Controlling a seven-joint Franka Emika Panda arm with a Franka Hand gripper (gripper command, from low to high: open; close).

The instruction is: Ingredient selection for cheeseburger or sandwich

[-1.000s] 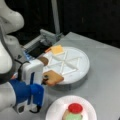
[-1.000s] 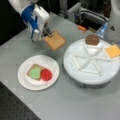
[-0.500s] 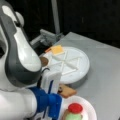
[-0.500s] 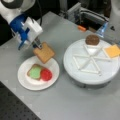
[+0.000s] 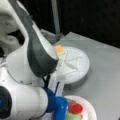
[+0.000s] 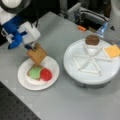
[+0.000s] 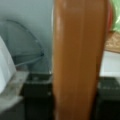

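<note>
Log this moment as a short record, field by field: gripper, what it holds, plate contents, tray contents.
gripper: gripper above the paper plate's upper left edge in a front view, shut on a toast square
held piece: toast square, tilted, hanging over the plate; fills the wrist view
paper plate: toast base with lettuce piece and tomato disc on top
divided tray: patty and cheese square left in it
</note>
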